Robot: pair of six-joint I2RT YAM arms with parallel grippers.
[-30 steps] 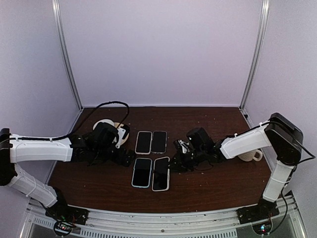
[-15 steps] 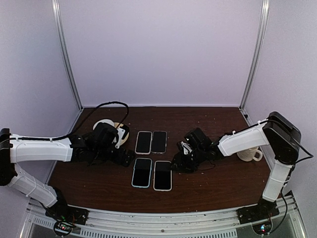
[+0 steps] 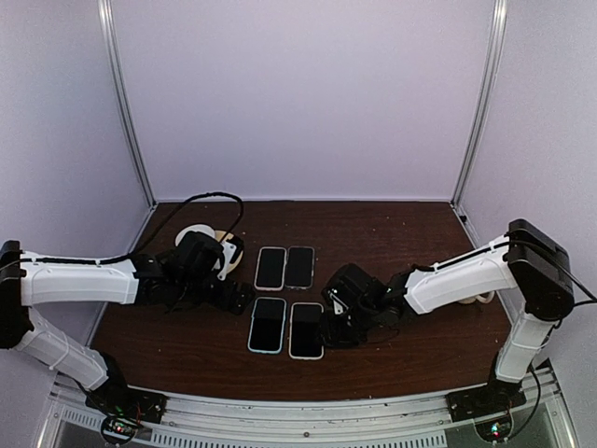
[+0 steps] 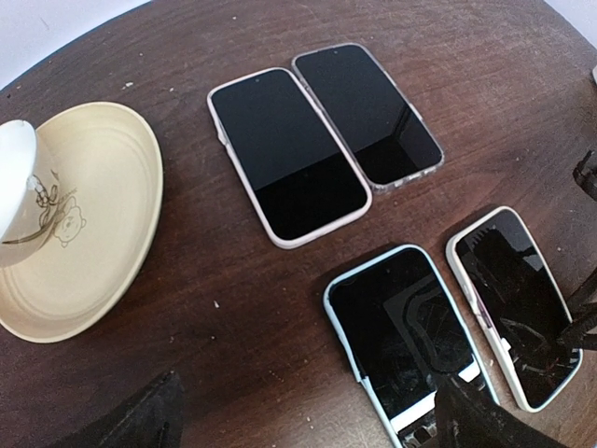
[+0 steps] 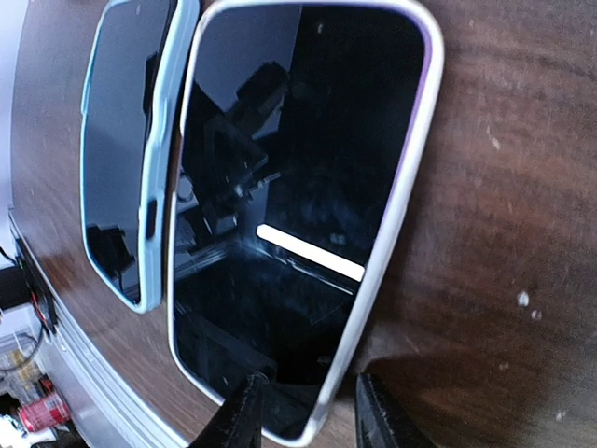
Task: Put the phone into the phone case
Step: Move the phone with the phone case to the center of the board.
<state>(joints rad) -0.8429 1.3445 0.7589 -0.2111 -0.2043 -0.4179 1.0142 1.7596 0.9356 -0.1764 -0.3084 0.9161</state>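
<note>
Four cased phones lie in two rows. The front-right phone (image 3: 306, 329) sits face up in a white phone case (image 5: 392, 215), next to one in a light-blue case (image 4: 401, 327). My right gripper (image 3: 328, 327) is low at that phone's right near corner. In the right wrist view the right gripper (image 5: 312, 415) is open, its jaws straddling the case rim: one fingertip (image 5: 244, 411) over the screen, the other on the table outside. My left gripper (image 4: 308, 429) is wide open just left of the light-blue phone, holding nothing.
Two more cased phones (image 4: 284, 154) (image 4: 368, 112) lie in the back row. A cream plate (image 4: 103, 224) with a white cup (image 4: 17, 187) sits to the left. A black cable (image 3: 210, 196) loops behind the left arm.
My right gripper has opened and slid toward the table's near edge along the front-right phone's right side. That phone now looks shorter and squarer in its white case. Left arm unchanged.
</note>
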